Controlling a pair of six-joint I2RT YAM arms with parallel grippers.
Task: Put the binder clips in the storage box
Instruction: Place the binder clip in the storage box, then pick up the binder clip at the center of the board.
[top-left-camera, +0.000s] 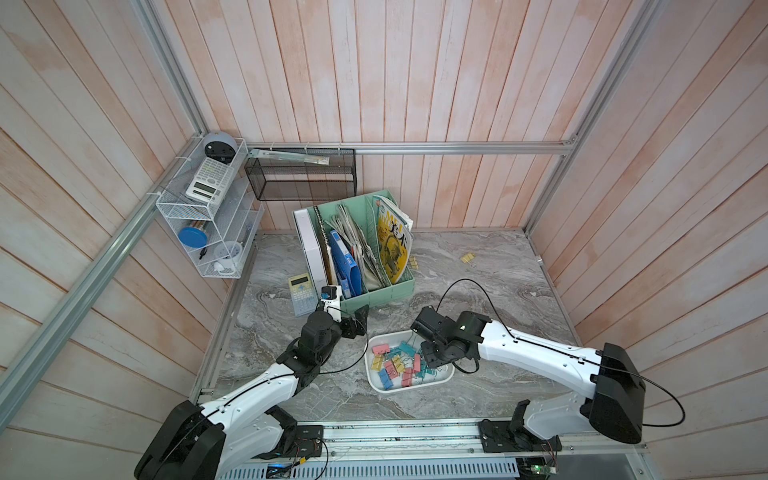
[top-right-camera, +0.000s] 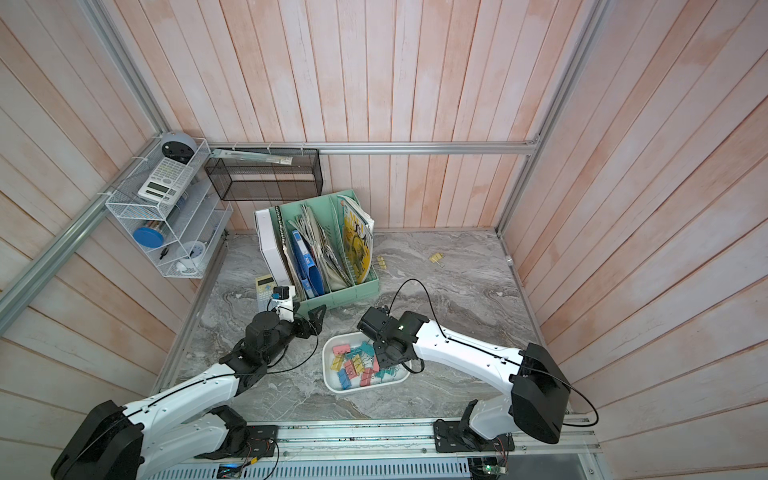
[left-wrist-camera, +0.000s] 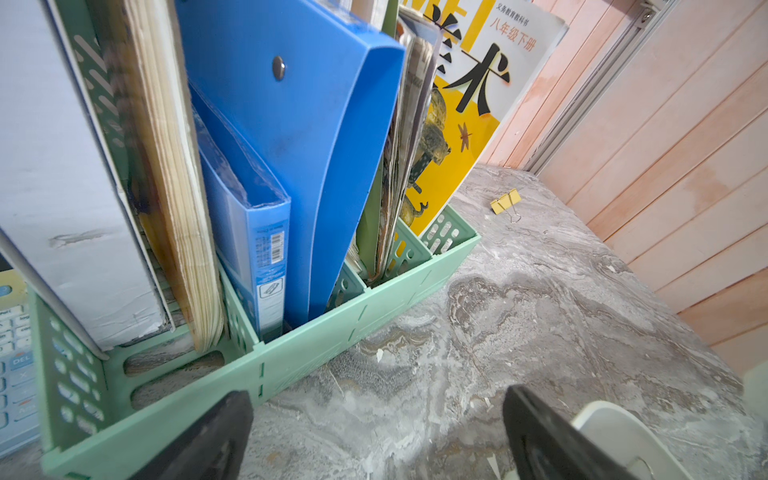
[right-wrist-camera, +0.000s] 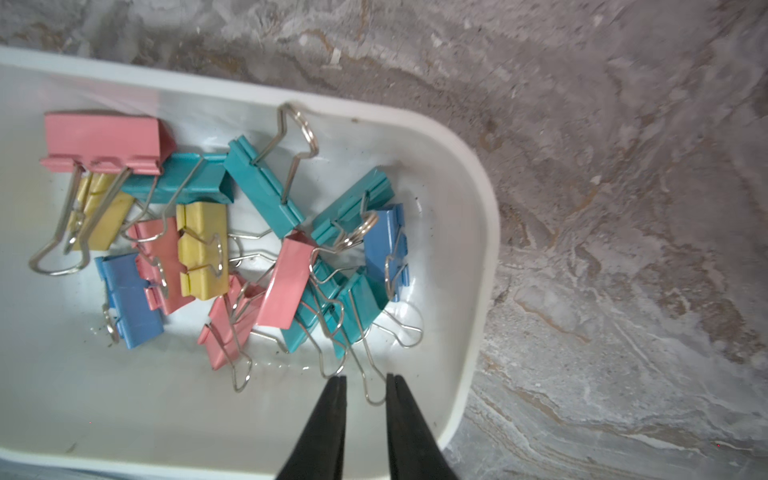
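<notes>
The storage box (top-left-camera: 415, 387) (top-right-camera: 332, 384) (right-wrist-camera: 478, 232) is a shallow white tray on the marble table, and several pink, yellow, blue and teal binder clips (top-left-camera: 395, 361) (top-right-camera: 353, 365) (right-wrist-camera: 286, 282) lie heaped in it. My right gripper (right-wrist-camera: 365, 380) hangs over the tray's corner, jaws slightly apart. The wire handle of a teal clip (right-wrist-camera: 357, 303) lies loose between the tips. Two yellow binder clips (top-left-camera: 468, 258) (top-left-camera: 413, 262) (left-wrist-camera: 505, 202) lie on the table far behind. My left gripper (top-left-camera: 359, 320) (left-wrist-camera: 374, 407) stands open and empty over bare table beside the tray.
A mint green file organizer (top-left-camera: 374, 291) (left-wrist-camera: 291, 357) full of folders and books stands just beyond the left gripper. A yellow calculator (top-left-camera: 302, 293) lies to its left. A black mesh basket (top-left-camera: 303, 174) and a white wire shelf (top-left-camera: 208, 216) hang on the walls.
</notes>
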